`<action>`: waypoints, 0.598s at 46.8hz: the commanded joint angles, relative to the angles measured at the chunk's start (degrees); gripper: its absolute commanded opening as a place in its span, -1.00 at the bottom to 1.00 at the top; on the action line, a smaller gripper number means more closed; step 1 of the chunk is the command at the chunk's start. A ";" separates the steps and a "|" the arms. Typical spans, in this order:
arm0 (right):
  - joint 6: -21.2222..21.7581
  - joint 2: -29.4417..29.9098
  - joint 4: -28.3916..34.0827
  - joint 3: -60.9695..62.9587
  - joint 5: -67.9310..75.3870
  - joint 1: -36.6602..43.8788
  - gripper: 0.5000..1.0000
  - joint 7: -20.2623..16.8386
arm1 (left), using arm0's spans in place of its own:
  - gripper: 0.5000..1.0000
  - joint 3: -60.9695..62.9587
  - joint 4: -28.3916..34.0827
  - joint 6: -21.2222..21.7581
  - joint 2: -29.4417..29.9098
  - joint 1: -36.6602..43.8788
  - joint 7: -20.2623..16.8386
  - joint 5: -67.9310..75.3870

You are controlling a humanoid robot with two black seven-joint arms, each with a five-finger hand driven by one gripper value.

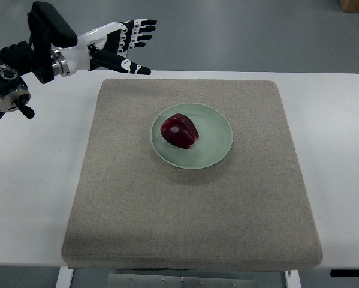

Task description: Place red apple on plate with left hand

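Note:
A dark red apple [180,131] lies on a pale green plate [218,141], on the plate's left half. The plate sits in the middle of a grey-beige mat [191,222]. My left hand [129,44] is at the upper left, above the table's far edge, well away from the apple. Its fingers are spread and hold nothing. The left arm [23,66] comes in from the left edge. The right arm does not show.
The mat lies on a white table [35,180]. Grey floor shows beyond the table's far edge. A brown box corner [356,5] is at the top right.

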 commanded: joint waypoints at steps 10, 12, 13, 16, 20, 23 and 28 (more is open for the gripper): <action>0.00 0.00 0.00 0.00 0.00 0.00 0.72 0.02 | 0.99 0.14 8.87 -4.46 0.20 0.48 3.18 -25.18; 0.00 0.00 0.00 0.00 0.00 0.00 0.71 -0.07 | 0.99 0.14 9.75 -5.69 0.20 1.09 4.06 -28.87; 0.00 0.00 0.00 0.00 0.00 0.00 0.71 0.02 | 0.99 0.14 10.19 -6.13 0.12 1.53 4.50 -30.54; 0.00 0.00 0.00 0.00 0.00 0.00 0.72 0.02 | 0.99 0.14 10.72 -6.84 0.03 2.41 6.17 -35.64; 0.00 0.00 0.00 0.00 0.00 0.00 0.71 -0.07 | 0.99 0.14 10.72 -6.75 -0.15 3.55 8.98 -41.18; 0.00 0.00 0.00 0.00 0.00 0.00 0.72 0.02 | 0.99 0.14 10.72 -6.67 -0.24 4.08 10.57 -43.21; 0.00 0.00 0.00 0.00 0.00 0.00 0.71 0.02 | 0.99 0.06 10.28 -7.54 -0.76 4.87 10.92 -43.30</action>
